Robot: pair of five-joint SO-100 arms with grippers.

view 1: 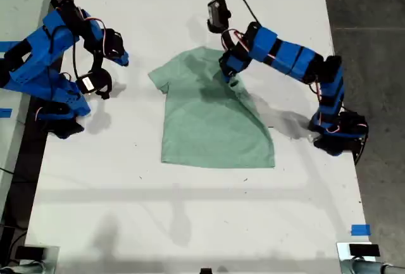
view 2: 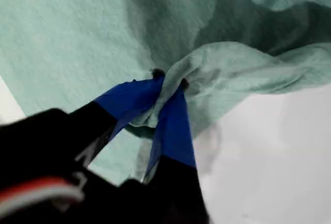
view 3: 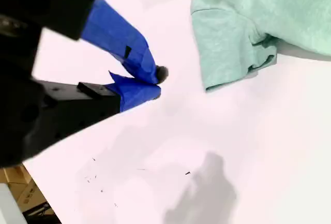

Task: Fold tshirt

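Tshirt [view 1: 209, 122] pale mint, sleeve bunched in my first gripper [view 2: 168, 81].

A bunched fold of the tshirt [view 2: 243, 66] is pinched between the blue-taped fingers [view 2: 173, 125] of my first gripper [view 2: 169, 83] — the cloth is gathered into creases at the tips. Flat mint fabric is spread beyond, and bare white counter [view 2: 274, 151] is seen beside it.

looks like a robotics lab or workshop: white table [view 1: 190, 223] on a bare grey concrete floor [view 1: 373, 8], blue tape markers [view 1: 360, 230] on it, cardboard boxes [view 3: 20, 188] underneath
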